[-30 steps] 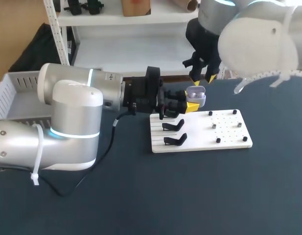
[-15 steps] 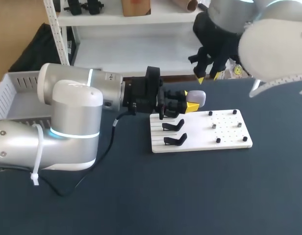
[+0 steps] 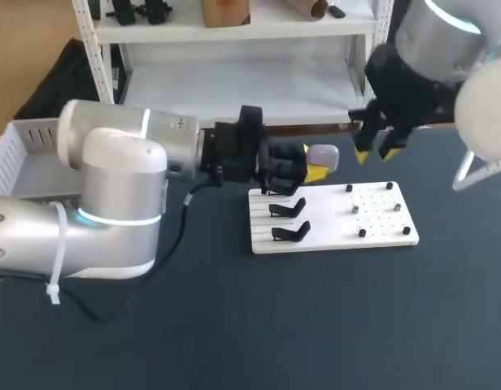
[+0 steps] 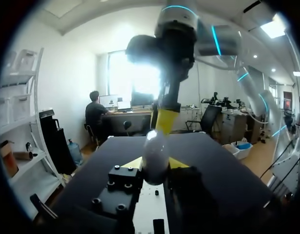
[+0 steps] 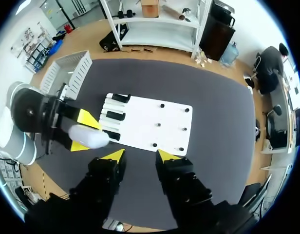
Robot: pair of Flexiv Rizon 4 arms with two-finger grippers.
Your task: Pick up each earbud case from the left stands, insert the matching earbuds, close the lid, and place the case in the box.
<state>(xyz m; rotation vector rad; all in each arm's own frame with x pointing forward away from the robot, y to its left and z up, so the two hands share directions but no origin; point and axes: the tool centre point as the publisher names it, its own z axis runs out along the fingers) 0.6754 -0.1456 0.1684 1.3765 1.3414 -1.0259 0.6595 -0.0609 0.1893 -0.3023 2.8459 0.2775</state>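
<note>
Earbud case point(image 3: 322, 155): pale lavender-grey, rounded and glossy, lid shut. It is held clear of the table, near the far left end of the white board point(image 3: 381, 221).

Left gripper point(image 3: 312, 164): yellow tips clamp the case from two sides. The arm comes in level from the left.

Left wrist view: the case point(image 4: 156, 155) stands upright between the tips, with a yellow finger of the right gripper just beyond it.

Right gripper point(image 3: 377, 151): raised to the right of the case and apart from it, fingers spread, holding nothing. Right wrist view confirms the gap point(image 5: 141, 156).

Board: lies flat, with black stands point(image 3: 288, 209) on its left part and small pegs point(image 3: 355, 209) on its right.

Surface: dark blue-grey table point(image 3: 234, 325), matte.

Box point(image 3: 23, 158): white, slatted, at the table's far left.
</note>
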